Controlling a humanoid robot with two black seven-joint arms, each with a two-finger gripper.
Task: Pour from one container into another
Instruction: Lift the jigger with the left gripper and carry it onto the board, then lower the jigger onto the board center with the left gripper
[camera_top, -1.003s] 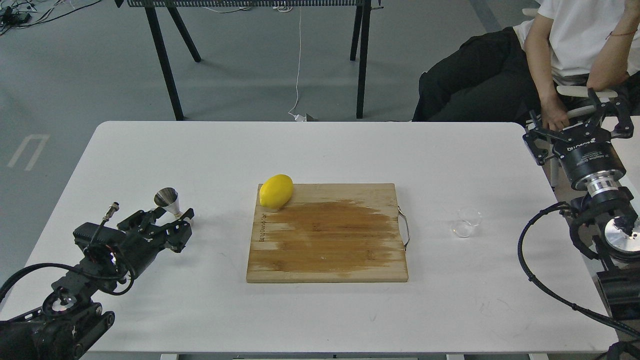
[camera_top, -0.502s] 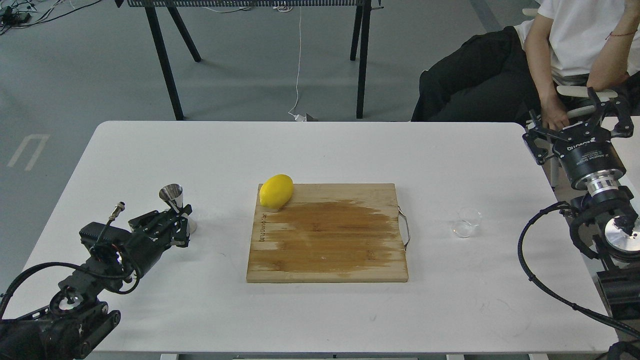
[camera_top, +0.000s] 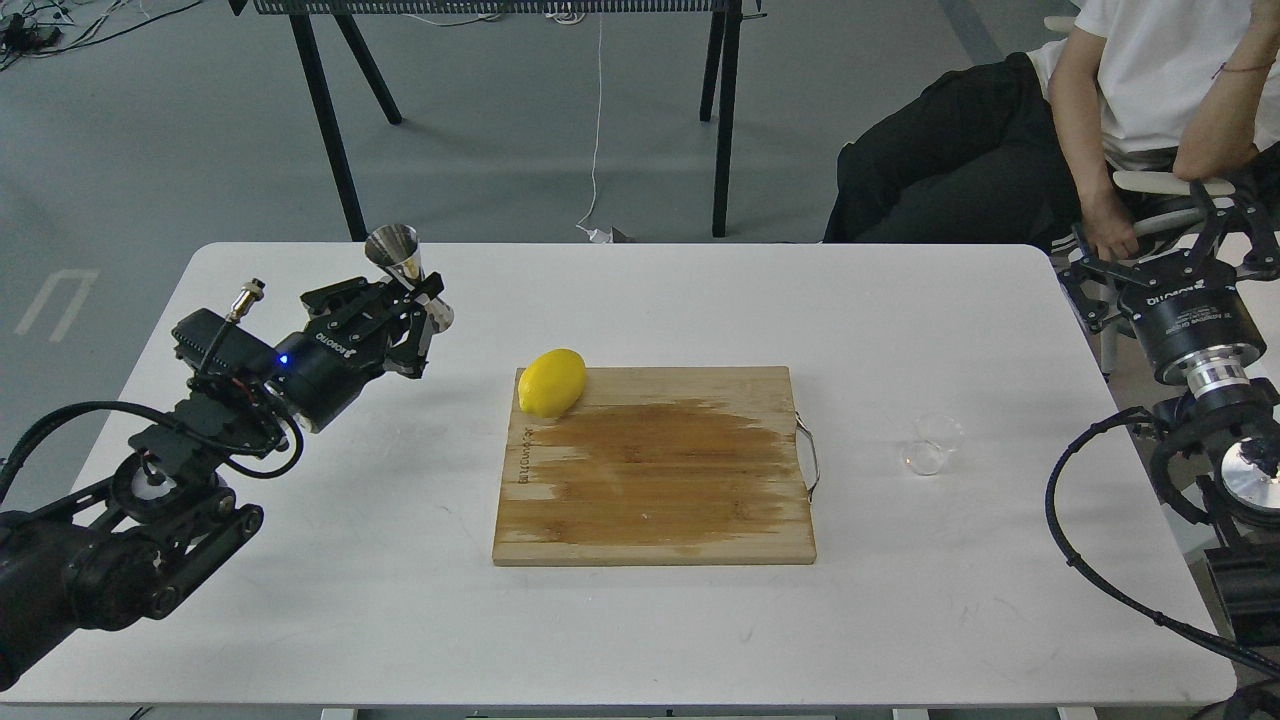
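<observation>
White table (camera_top: 640, 300) fills the head view, with grey floor and black trestle legs beyond it and a seated person at the far right. A wet-stained cutting board (camera_top: 655, 465) lies in the middle, a lemon (camera_top: 552, 382) on its far left corner.

What has changed is on the left: the left gripper (camera_top: 418, 312), which a second ago sat low on the table around the jigger (camera_top: 405, 268), now holds it lifted and carried farther from me — fingers pinched on its narrow waist. I judge the jigger is picked up and ready to be brought across.

The jigger's long axis is close to upright, leaning slightly left, open mouth upward.

The glass cup (camera_top: 932, 443) stands untouched just right of the board — well apart from the jigger. The right gripper (camera_top: 1165, 235) hangs off the far right edge, fingers spread, holding nothing.
</observation>
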